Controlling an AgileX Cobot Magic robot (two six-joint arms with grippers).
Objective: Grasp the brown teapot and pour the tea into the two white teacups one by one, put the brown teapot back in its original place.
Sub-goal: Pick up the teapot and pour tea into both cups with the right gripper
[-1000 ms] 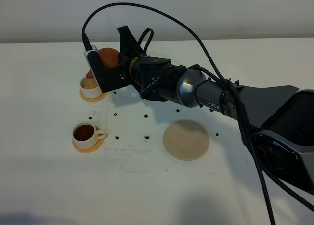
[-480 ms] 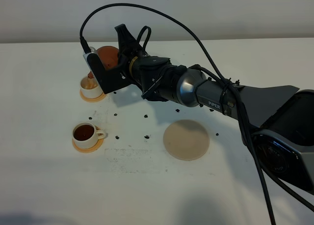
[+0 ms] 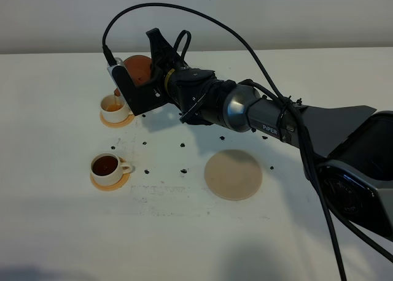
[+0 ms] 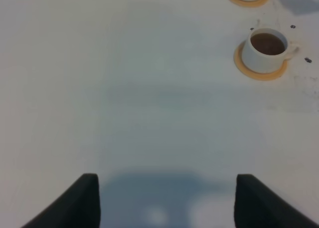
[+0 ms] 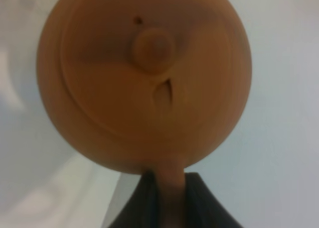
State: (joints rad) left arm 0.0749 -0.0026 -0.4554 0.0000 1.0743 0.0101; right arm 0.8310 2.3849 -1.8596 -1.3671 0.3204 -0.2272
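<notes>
Above the far teacup point(image 3: 113, 107), my right gripper point(image 5: 167, 208) is clamped hard on the loop handle of the brown teapot point(image 3: 136, 68). The jaws are fully closed around that thin strap of clay. The pot hangs clear of the table point(image 3: 61, 232), with its spout side towards the cup below. The wrist view faces the lid and its knob. My left gripper point(image 4: 167, 203) hangs idle over bare table, jaws wide apart and holding nothing.

Task status, as judged:
- The near teacup point(image 3: 105, 166) holds dark tea.
- The far teacup shows a tan surface inside. I cannot read its level, nor tell whether a stream is running.
- The beige disc point(image 3: 233, 174) lies bare and well apart from the pot, so the return is not yet done.

Hazards from this position:
1. Overfill. Further tilt with the level unread would flood the coaster point(image 3: 116, 121).
2. Rotation in the grip. The handle is narrow and the pot body heavy to one side, so a quick wrist turn could swing the pot and splash.
3. Lid loss. Nothing visible restrains the lid, and a steep tilt could drop it onto the cup.
4. Drip trail. Moving towards the disc before the pot is level would spill across the table, which already carries dark specks point(image 3: 183, 170).
5. Collision. A low transit could clip either cup.
</notes>
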